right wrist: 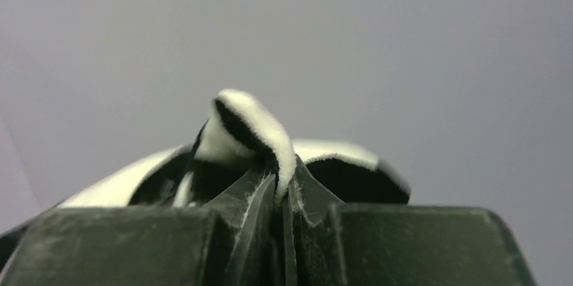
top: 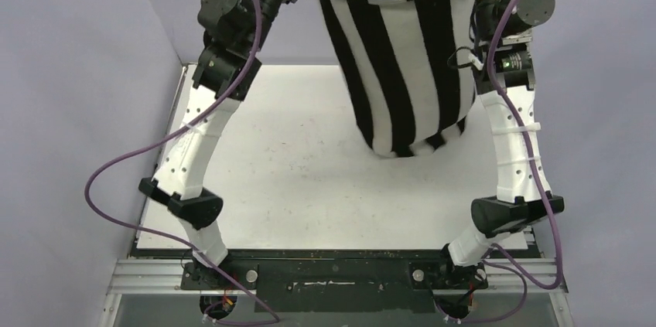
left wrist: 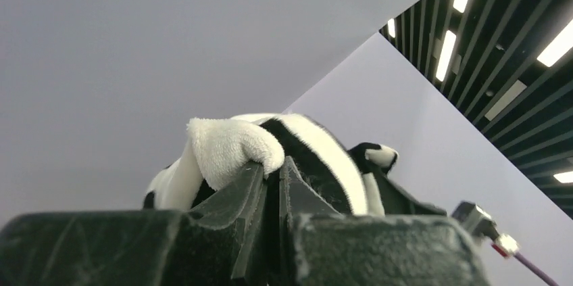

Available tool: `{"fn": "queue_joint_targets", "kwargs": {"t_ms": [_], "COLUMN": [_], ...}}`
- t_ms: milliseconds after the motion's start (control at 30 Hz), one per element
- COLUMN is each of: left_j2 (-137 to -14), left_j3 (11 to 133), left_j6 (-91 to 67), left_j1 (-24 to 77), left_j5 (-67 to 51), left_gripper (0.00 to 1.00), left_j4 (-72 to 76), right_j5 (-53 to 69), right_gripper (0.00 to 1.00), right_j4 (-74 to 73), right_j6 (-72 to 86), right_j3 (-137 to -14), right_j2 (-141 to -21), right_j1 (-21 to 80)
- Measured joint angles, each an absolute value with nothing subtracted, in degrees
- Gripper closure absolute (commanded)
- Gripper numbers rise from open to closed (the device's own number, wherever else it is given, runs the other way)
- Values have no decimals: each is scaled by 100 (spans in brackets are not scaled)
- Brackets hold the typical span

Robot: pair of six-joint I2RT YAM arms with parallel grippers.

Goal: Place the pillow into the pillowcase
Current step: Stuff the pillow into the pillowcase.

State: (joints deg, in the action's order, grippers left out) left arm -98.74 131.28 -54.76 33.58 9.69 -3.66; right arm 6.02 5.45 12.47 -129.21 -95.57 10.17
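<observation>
Striped pillowcase (top: 402, 64) aloft, plump and rounded, its filling hidden

Soft, even overhead light, faint shadows on counter (top: 309, 188). Ceiling strip lights (left wrist: 446, 53) blown out. Right gripper (right wrist: 282, 188) close-up slightly out of focus.
</observation>
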Motion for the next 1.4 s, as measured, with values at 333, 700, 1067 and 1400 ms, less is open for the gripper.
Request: {"fn": "queue_joint_targets", "kwargs": {"t_ms": [333,700,1067,1400], "left_j2": [-11214,-10313,-9561,-11246], "left_j3": [14066,14759,12457,15419], "left_j6": [-6602,-6414,-5594,-6239], "left_j1": [1127,1225,3074,904], "left_j5": [119,-252,821,-183], "left_gripper": [100,100,100,100], "left_j4": [-1253,-1212,-438,-1638], "right_j5": [910,947,1203,729], "right_gripper": [100,100,100,100], "right_j4": [934,875,797,1739], "right_j6": [1673,2438,2403,2073], "right_j3": [-11225,-11424,-14514,-10095], "right_j2": [-8130,-9266,-10479,-8176], "right_j1": [1977,976,878,2318]}}
